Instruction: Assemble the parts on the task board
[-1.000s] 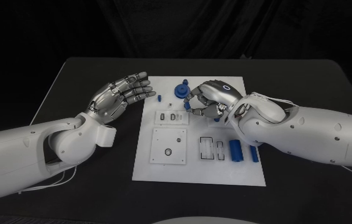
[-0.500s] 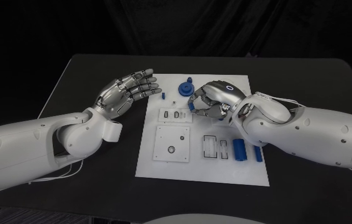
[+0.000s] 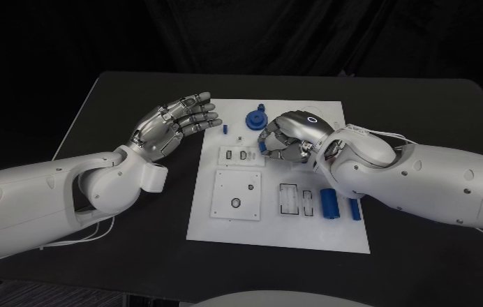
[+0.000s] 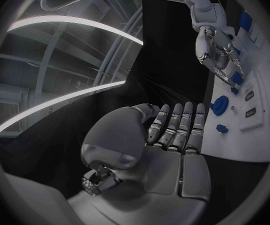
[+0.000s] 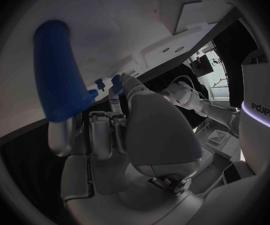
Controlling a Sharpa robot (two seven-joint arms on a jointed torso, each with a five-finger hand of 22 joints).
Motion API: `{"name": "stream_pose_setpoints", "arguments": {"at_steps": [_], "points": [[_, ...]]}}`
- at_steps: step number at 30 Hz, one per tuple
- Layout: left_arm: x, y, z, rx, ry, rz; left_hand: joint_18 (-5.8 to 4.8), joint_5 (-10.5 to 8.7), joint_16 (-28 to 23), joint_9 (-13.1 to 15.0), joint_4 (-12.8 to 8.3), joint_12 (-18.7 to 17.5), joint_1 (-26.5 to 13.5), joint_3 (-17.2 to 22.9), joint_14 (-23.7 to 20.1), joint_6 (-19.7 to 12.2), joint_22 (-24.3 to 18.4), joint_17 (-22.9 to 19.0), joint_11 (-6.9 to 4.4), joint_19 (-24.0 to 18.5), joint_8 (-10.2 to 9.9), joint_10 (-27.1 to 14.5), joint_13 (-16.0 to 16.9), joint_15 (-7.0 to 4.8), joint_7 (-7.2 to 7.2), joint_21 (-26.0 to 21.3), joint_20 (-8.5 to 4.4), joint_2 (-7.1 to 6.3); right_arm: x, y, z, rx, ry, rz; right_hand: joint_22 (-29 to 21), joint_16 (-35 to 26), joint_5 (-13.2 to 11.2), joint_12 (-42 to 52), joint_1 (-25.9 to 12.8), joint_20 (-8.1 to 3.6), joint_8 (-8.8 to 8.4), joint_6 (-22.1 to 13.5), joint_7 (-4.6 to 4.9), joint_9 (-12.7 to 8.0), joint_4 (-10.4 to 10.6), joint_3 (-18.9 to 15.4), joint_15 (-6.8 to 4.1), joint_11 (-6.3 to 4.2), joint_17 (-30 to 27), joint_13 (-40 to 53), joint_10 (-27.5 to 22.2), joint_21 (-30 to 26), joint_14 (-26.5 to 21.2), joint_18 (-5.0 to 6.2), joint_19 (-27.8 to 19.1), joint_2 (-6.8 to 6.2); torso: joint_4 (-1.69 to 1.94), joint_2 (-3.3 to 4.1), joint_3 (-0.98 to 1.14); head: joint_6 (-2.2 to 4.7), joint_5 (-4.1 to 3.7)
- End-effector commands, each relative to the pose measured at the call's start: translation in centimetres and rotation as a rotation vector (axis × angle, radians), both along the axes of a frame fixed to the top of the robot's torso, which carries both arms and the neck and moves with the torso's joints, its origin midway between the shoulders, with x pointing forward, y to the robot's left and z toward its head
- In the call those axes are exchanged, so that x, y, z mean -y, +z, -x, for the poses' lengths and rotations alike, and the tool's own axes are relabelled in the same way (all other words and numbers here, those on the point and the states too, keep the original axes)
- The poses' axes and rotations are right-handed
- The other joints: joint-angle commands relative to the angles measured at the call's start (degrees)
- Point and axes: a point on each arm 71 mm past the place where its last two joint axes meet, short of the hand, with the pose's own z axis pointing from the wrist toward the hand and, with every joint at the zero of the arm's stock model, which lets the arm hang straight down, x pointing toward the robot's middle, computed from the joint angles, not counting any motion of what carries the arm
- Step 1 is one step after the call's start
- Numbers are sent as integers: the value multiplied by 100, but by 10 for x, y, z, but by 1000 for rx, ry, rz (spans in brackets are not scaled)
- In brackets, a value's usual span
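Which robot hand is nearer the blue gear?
Right. The right robot hand sits just beside the blue gear over the board; the left robot hand hovers off the board's left edge.

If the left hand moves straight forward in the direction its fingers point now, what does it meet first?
Probably the blue gear at the far end of the task board. The left hand is open, with its fingers pointing that way. It looks raised above the board, so it might pass over; depth is unclear.

Black table (image 3: 403,105), dull surface. White task board (image 3: 327,237) lies flat at its middle, long side running away from the robot. Small blue parts (image 3: 326,204) rest on the board.
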Motion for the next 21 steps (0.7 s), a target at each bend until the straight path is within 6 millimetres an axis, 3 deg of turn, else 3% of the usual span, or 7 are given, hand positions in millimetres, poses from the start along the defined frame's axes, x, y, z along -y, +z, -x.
{"name": "stream_pose_setpoints", "arguments": {"at_steps": [1,8,21], "points": [[-1,4,0,55,14,52,-78,24,35,6,13,36,-56,37,22,56,1,-7,16,23,19,37,7,-4,3,17,-4,-9,0,-3,-1,-14,-25,27,531,20,16,16,-65,-17,-33,-43,-3,3,-7,-13,-25,-26,1284,1510,597,-20,521,98,0,19,5,1,-2,-7,0],[-1,4,0,54,13,52,-81,25,38,5,14,39,-59,44,27,58,1,-7,18,24,20,43,7,-2,9,17,-3,-7,-3,-3,-2,-15,-23,30,515,10,6,16,-84,-16,-44,-58,1,9,-5,-16,-22,-22,1276,1510,597,-42,518,103,-13,16,3,1,-10,-25,-22],[0,4,-1,53,12,53,-81,25,38,5,14,39,-59,44,27,58,1,-7,18,24,20,43,7,-2,9,17,-3,-7,-6,-5,-2,-20,-17,38,499,-6,-82,16,-133,-7,-87,-116,20,29,-4,-18,-8,-5,1260,1510,597,-72,511,110,-29,16,-1,5,-3,-40,-23]]}}
